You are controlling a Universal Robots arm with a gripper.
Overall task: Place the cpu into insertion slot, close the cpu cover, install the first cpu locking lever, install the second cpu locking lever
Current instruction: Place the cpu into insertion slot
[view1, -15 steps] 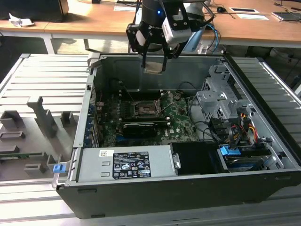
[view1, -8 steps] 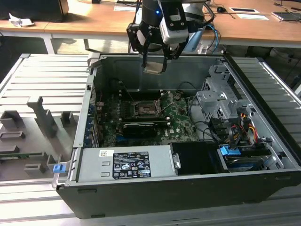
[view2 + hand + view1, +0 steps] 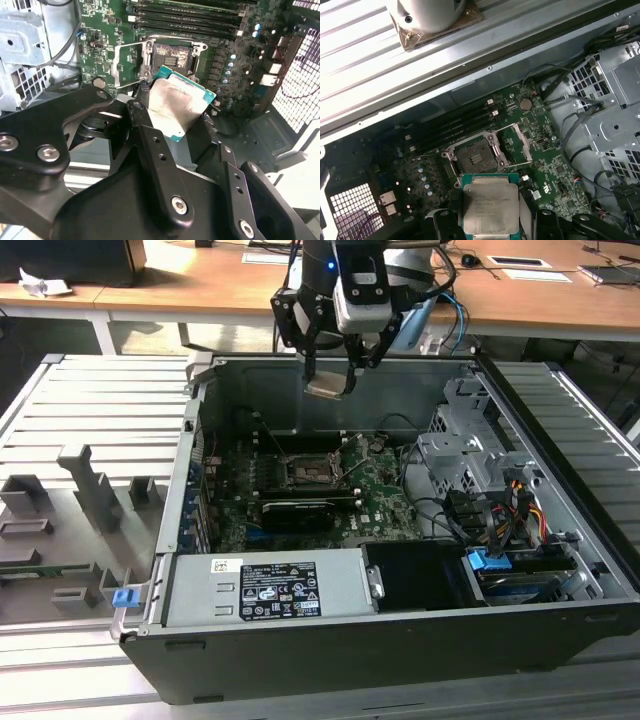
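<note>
My gripper (image 3: 330, 378) hangs above the open computer case, shut on the cpu (image 3: 328, 387), a flat square chip with a silvery-tan top. Both wrist views show the cpu (image 3: 177, 107) (image 3: 490, 205) pinched between the black fingers (image 3: 145, 125), well above the board. The insertion slot (image 3: 305, 472) (image 3: 172, 56) (image 3: 474, 159) lies open and dark on the green motherboard, below and slightly ahead of the chip. The cpu cover (image 3: 131, 60) (image 3: 520, 142) stands swung open beside the slot, with thin wire levers raised next to it.
The green motherboard (image 3: 385, 495) fills the case floor. A silver power supply (image 3: 265, 590) sits at the near wall. A metal drive cage (image 3: 465, 455) and bundled cables (image 3: 500, 515) crowd the exterior view's right. Long black memory slots (image 3: 455, 125) run beside the socket.
</note>
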